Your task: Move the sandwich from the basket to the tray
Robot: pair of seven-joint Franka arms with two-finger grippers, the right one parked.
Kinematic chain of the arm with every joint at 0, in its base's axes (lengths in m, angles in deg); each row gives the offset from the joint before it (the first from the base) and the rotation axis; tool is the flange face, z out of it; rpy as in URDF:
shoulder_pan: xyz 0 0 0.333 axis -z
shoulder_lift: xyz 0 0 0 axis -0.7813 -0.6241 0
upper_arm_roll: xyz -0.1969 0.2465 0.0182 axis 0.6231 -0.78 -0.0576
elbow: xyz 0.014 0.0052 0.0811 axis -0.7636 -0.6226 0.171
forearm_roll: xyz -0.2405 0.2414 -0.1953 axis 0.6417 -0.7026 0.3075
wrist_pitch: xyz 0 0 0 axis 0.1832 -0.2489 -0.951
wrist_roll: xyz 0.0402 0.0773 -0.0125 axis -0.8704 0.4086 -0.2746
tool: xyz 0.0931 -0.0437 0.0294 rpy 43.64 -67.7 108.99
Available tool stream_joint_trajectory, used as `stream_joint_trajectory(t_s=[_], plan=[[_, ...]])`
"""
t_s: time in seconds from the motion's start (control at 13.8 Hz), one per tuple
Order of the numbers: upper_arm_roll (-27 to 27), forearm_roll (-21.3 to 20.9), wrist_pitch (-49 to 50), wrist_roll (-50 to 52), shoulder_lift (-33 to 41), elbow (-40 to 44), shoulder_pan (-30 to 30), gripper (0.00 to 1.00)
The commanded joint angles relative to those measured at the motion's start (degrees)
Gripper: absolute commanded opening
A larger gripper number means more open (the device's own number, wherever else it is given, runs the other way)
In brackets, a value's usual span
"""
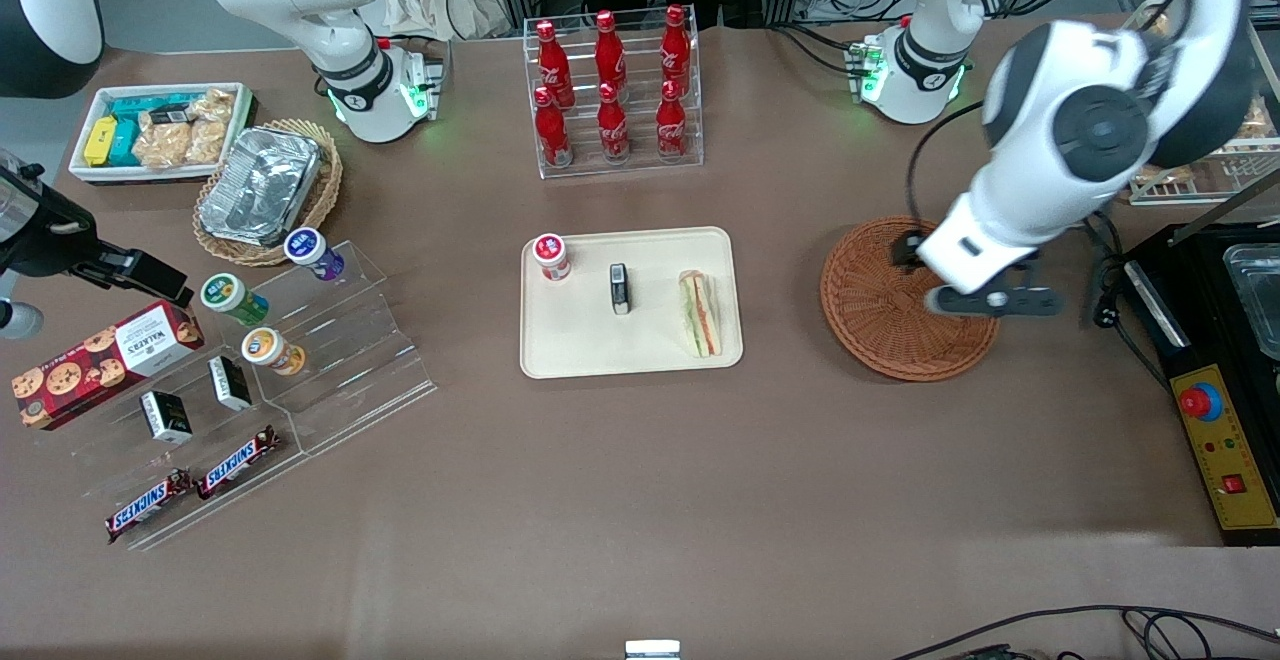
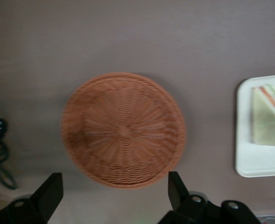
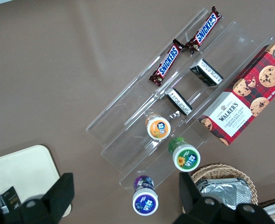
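The sandwich [image 1: 700,313] lies on the cream tray [image 1: 600,350], along the tray's edge nearest the basket, with its striped filling side facing up. The reddish-brown wicker basket [image 1: 890,325] stands beside the tray toward the working arm's end, with nothing in it. My left gripper [image 1: 922,275] hangs above the basket, open and holding nothing. In the left wrist view the black fingers [image 2: 177,189] stand wide apart just outside the rim of the basket [image 2: 123,129], and a corner of the tray [image 2: 249,163] shows the sandwich [image 2: 268,121].
A red-lidded pot [image 1: 551,257] and a small dark box [image 1: 620,288] share the tray. A clear rack of cola bottles [image 1: 612,90] stands farther from the camera. A black appliance with a yellow control box [image 1: 1225,440] flanks the basket. A clear stepped shelf of snacks [image 1: 250,370] sits toward the parked arm.
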Motion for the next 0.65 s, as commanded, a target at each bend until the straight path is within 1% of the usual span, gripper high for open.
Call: stream_joint_trajectory(t_s=[0.0,0.15,0.29,0.44,0.58], plan=[[0.7,-0.9,4.0,-1.7,2.9,0.5,-5.1,1.00],[0.6,-1.1,9.7,-2.1,3.0,3.7,-6.6,1.00],[0.6,-3.8,10.7,-3.6,3.2,5.0,-7.0,1.00],[0.4,-3.7,10.9,-3.7,3.6,6.3,-7.1,1.00],[-0.1,-3.2,12.9,-3.7,3.4,10.0,-6.5,1.00]])
